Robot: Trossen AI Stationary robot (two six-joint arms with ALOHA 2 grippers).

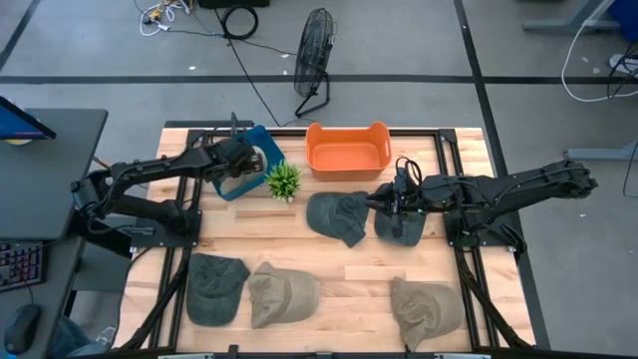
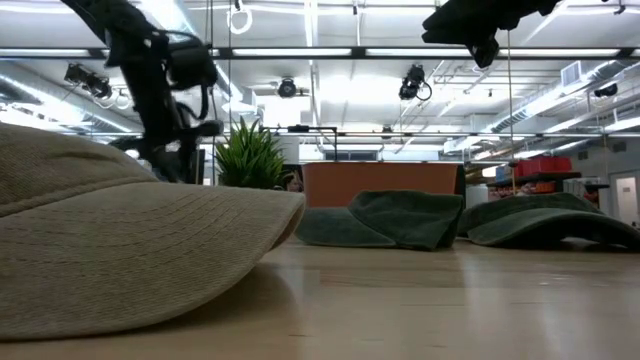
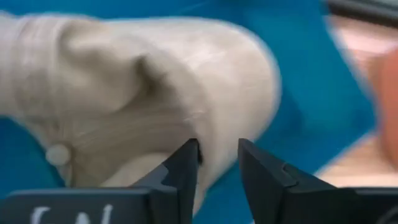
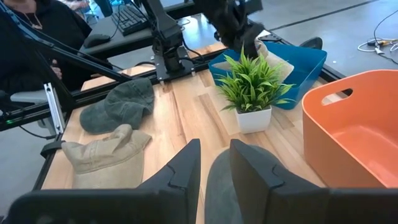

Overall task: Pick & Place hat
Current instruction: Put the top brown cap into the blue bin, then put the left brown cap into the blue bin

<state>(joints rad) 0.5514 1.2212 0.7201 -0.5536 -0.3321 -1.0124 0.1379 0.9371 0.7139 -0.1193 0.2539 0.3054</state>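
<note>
Beige hat (image 3: 155, 93) drops into the blue bin (image 1: 257, 152) at upper left, left pincer (image 3: 217, 163) parting narrowly around its edge; next comes a clear withdrawal, while the right pincer (image 4: 214, 163), narrowly parted, waits over the green hats.

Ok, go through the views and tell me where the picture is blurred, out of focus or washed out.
Left wrist view: the beige hat and blue bin are soft with blur. Low view: the near tan hat is in focus, but the ceiling lights glare white. High view: evenly lit and sharp. Right wrist view: the plant is crisp, while that arm's own fingers are soft.
</note>
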